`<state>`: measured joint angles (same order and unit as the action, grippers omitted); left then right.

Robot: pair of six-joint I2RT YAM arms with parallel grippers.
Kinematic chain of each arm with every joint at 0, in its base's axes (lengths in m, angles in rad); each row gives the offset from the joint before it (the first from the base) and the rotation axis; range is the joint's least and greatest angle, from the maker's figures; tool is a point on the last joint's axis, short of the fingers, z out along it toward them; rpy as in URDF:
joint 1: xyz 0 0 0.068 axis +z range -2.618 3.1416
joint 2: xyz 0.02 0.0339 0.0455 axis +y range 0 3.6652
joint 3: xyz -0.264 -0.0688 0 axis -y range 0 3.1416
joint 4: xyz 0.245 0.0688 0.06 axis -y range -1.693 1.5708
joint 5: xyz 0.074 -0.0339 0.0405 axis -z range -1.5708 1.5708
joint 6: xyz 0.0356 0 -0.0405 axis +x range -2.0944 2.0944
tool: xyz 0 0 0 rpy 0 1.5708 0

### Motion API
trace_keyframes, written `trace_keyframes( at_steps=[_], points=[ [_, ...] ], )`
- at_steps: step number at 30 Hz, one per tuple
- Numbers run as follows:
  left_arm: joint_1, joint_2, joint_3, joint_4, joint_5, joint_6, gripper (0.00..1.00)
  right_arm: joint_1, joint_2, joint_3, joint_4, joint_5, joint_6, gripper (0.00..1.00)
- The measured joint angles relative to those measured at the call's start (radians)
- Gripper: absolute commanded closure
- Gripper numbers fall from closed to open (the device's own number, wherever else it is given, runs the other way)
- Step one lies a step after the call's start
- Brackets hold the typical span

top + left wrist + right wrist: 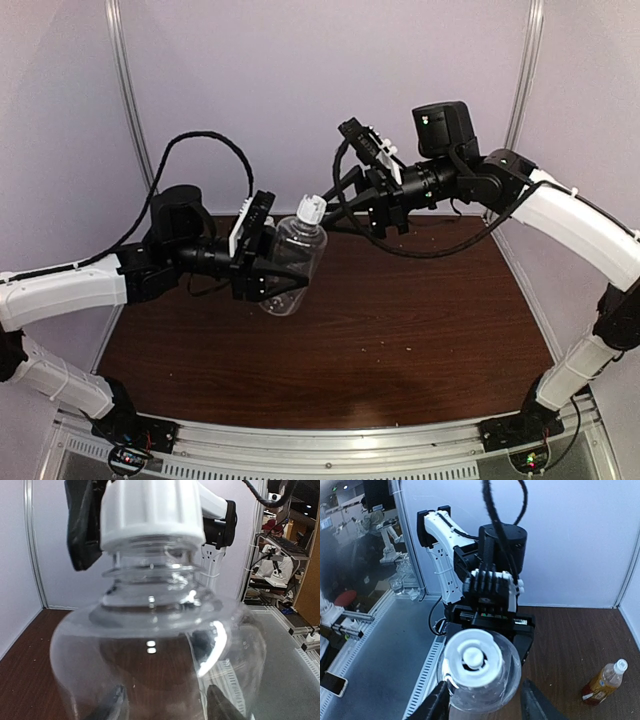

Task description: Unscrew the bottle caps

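Pointing its long axis up toward the right gripper [484, 690], the clear bottle [290, 262] sits clamped mid-body in the left gripper [272, 268], its white cap [472, 657] at the mouth of the right gripper's parted, ungripping jaws.

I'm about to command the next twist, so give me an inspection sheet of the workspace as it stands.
Surface: dark wood-grain table, no spills seen.
Job's things: clear bottle held tilted off the table, white cap on its neck; amber bottle lying on the table, capped.
Clutter: nothing seen.
Grippers: left gripper shut on the clear bottle; right gripper open, jaws either side of the white cap.
Cables: black cable loops above the left arm; another black cable hangs below the right wrist.
Surroundings: pale walls, metal posts.
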<state>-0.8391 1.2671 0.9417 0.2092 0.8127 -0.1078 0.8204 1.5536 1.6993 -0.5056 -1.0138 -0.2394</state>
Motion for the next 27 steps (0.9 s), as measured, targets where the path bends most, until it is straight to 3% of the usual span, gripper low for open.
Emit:
trace_keyframes(
  at_steps=[4,11,21,27],
  points=[
    [0.010,-0.010,0.001,-0.002,-0.064,0.019,0.74,-0.021,-0.003,-0.005,0.016,0.050,0.092,0.20],
    [0.011,-0.007,0.008,-0.049,-0.188,0.033,0.74,-0.006,-0.037,-0.047,0.131,0.175,0.315,0.08],
    [0.011,0.003,0.016,-0.068,-0.322,0.023,0.75,0.086,-0.045,-0.047,0.180,0.562,0.529,0.10],
    [0.011,0.004,0.016,-0.092,-0.373,0.018,0.75,0.116,-0.007,-0.043,0.174,0.661,0.572,0.25]
  ],
)
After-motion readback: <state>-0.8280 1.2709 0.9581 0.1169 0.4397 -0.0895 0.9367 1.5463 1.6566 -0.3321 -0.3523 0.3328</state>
